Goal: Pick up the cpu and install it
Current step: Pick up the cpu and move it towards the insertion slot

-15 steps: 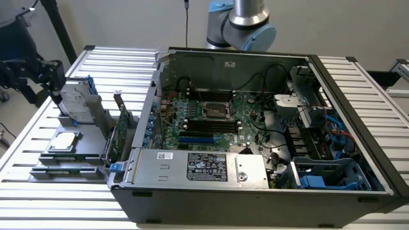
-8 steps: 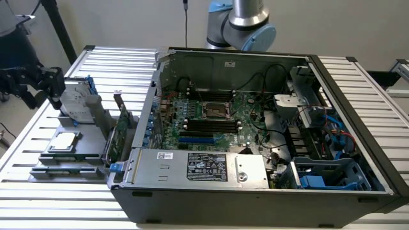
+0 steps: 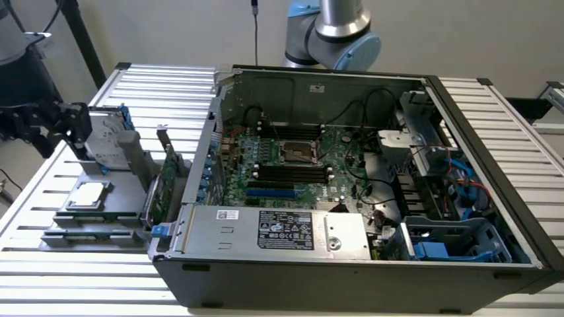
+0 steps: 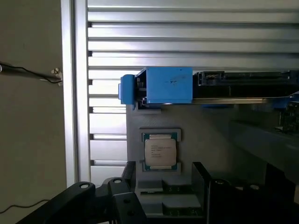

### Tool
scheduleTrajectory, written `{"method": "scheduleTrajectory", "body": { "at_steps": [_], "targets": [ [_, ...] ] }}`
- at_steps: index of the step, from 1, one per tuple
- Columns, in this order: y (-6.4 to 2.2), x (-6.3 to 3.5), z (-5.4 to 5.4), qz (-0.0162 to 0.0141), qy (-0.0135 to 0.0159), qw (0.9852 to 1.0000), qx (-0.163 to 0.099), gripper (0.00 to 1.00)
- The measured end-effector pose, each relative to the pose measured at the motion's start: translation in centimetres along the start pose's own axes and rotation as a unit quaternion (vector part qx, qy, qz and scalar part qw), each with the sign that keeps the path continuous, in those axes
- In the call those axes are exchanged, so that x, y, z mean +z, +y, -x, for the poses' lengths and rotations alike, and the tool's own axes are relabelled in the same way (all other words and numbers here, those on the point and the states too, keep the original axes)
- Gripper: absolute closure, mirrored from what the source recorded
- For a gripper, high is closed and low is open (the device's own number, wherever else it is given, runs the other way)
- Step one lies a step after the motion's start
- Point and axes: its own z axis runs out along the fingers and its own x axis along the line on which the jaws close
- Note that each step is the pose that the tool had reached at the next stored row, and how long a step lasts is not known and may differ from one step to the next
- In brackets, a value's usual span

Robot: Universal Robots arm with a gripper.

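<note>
The cpu [image 3: 88,195] [image 4: 160,153], a small square chip with a silver-grey top, lies flat in a grey holder [image 3: 84,214] on the slatted table, to the exterior view's left of the open computer case [image 3: 352,277]. My black gripper [image 3: 75,125] [image 4: 163,186] hangs above and behind the holder, apart from the chip. Its two dark fingers [image 4: 129,175] stand open, with the holder visible in the gap and nothing held. The bare processor socket [image 3: 296,152] sits in the middle of the motherboard inside the case.
A silver hard drive with a blue bracket [image 3: 110,135] [image 4: 168,85] stands upright just behind the cpu. A long green circuit card [image 3: 163,181] stands on edge between the holder and the case wall. Cables and a power supply [image 3: 273,231] crowd the case interior.
</note>
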Motion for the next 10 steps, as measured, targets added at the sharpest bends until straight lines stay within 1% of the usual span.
{"method": "scheduleTrajectory", "body": {
  "at_steps": [10],
  "targets": [
    [-0.36,1.82,0.0,0.0,0.0001,1.0,-0.002,0.4]
  ]
}}
